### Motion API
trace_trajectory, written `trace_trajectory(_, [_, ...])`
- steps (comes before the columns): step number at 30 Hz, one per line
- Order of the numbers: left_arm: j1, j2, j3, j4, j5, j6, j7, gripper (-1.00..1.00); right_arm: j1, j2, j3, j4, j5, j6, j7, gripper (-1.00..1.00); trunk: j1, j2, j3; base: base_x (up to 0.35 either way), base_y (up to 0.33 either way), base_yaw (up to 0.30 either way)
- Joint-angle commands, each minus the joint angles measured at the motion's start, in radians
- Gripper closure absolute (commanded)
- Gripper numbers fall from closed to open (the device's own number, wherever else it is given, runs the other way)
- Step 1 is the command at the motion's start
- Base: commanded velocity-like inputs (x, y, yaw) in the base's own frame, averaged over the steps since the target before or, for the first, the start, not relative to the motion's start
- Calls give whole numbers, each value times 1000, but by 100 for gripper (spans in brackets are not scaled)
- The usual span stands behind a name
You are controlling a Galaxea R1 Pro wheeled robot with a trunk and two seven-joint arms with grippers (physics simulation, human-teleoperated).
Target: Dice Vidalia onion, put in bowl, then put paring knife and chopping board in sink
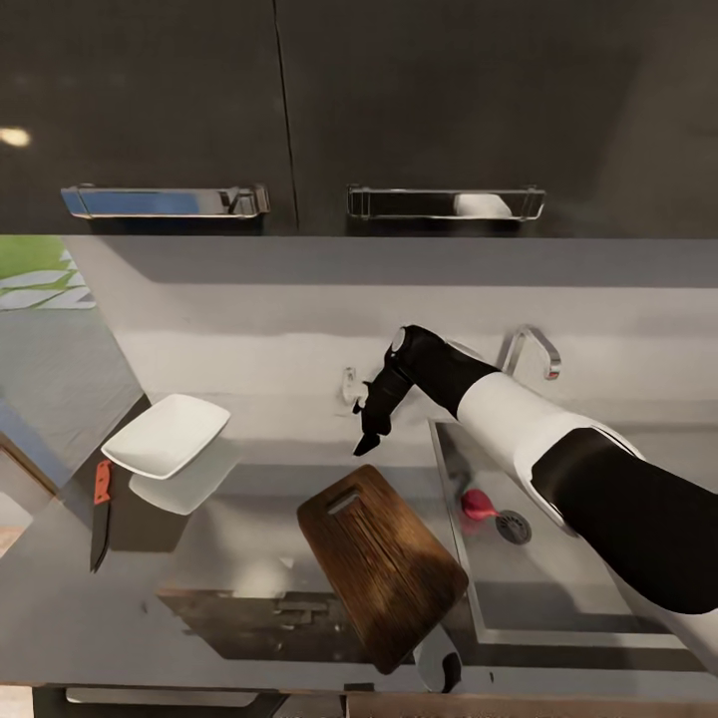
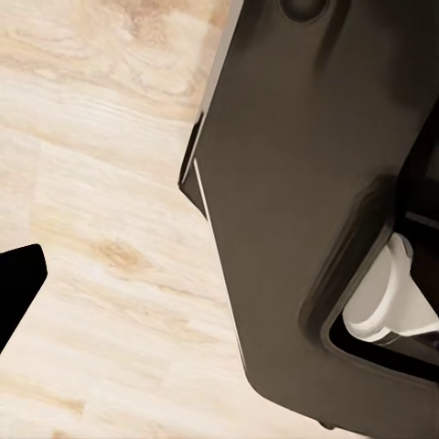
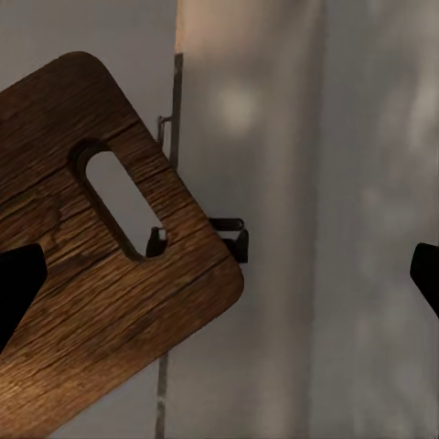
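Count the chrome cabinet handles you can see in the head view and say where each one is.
2. The left handle sits on the left upper cabinet door; the right handle sits on the door beside it, above the sink. Others may lie outside the frame.

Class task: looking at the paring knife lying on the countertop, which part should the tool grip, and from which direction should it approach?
Grip the red handle of the paring knife, coming from above. It lies flat on the countertop, handle toward the wall beside the bowl, blade pointing at the front edge.
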Motion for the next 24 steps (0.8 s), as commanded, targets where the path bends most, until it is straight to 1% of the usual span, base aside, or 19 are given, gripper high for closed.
trace_trajectory(1, [-1, 0, -1, 2, 7, -5, -1, -100, 0, 0, 1, 0, 2, 10, 3, -100, 0, -2, -3, 0, 0, 0])
trace_trajectory(9, [-1, 0, -1, 3, 7, -5, -1, -100, 30, 0, 2, 3, 5, 8, -1, -100, 0, -2, -16, 0, 0, 0])
trace_trajectory(24, [-1, 0, -1, 3, 7, -5, -1, -100, 38, 0, 3, 3, 4, 8, -1, -100, 0, -2, -40, 0, 0, 0])
